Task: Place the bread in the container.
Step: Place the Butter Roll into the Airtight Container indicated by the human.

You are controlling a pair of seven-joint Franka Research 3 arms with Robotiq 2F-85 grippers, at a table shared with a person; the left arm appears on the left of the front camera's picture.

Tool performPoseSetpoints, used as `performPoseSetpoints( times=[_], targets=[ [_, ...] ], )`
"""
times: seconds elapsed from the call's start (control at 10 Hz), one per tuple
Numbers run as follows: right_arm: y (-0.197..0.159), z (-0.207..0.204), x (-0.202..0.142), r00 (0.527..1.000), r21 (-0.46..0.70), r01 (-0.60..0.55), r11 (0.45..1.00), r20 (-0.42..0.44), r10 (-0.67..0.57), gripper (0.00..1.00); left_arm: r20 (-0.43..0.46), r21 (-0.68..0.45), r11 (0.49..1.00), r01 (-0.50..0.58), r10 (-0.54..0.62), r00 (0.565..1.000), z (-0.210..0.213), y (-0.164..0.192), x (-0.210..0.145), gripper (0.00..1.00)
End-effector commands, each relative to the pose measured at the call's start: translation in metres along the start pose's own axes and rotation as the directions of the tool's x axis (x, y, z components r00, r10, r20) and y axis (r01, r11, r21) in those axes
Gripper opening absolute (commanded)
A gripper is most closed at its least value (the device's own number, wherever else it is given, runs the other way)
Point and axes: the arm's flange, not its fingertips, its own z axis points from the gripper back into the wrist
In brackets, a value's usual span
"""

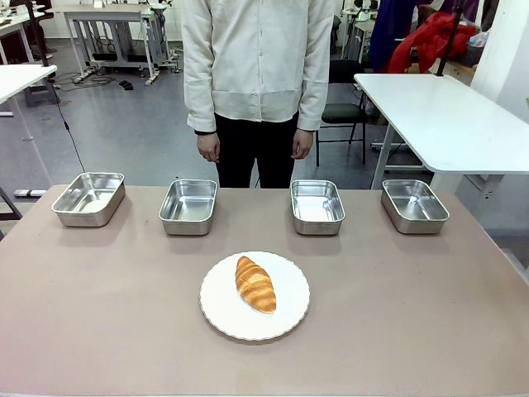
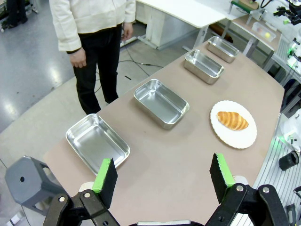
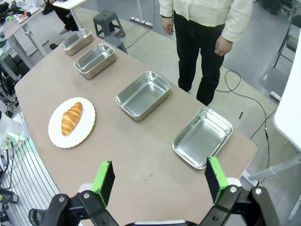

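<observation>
One bread (image 1: 255, 284), a golden-brown croissant with a ridged, glossy crust and tapered ends, lies on one round white scallop-edged plate (image 1: 221, 318) at lower centre of the front frame. Four shallow, shiny steel trays (image 1: 187, 228) with rounded corners and rolled rims line the table (image 1: 99, 314) across mid-frame, all apart from the plate. Both the left tool (image 2: 162, 165) and the right tool (image 3: 159, 165) stand released, jaws wide, grasping nothing.
</observation>
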Motion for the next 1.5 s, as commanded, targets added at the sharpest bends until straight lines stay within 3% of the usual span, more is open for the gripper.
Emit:
performPoseSetpoints(
  times=[0.0,1.4],
  targets=[
    [-0.0016,0.0003,0.0011,1.000,0.010,-0.018,1.000,0.021,0.018,1.00,0.018,-0.008,1.000,0.016,-0.015,1.000,-0.0011,0.0008,0.0018,1.00],
    [-0.0016,0.0003,0.0011,1.000,0.010,-0.018,1.000,0.021,0.018,1.00,0.018,-0.008,1.000,0.016,-0.015,1.000,-0.0011,0.0008,0.0018,1.00]
  ],
)
